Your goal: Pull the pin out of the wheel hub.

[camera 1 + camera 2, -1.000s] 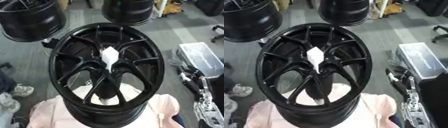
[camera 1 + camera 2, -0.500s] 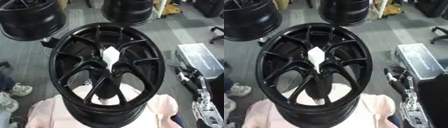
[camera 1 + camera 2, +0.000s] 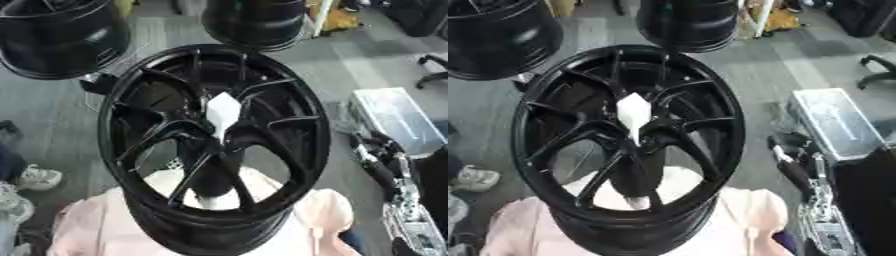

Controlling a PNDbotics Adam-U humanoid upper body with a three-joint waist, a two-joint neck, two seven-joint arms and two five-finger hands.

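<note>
Black right hand [image 3: 381, 162] has stayed by the wheel hub's [image 3: 214, 50] right side in the left eye view; I cannot tell how open it is. In the right eye view, the white pin [image 3: 634, 116] sits seated up-left of the hand, well apart, so the pull remains.

hub [image 3: 627, 145]: big black spoked wheel, sitting on a pinkish cloth [image 3: 745, 220], fills most of the view
pin [image 3: 633, 116]: white, pointy, stuck in the hub's centre, tilted a bit
right hand [image 3: 794, 162]: dark, at the right edge beside the hub, not touching it
other wheels [image 3: 500, 37]: two more black ones up top
case [image 3: 837, 125]: silvery box, right
</note>
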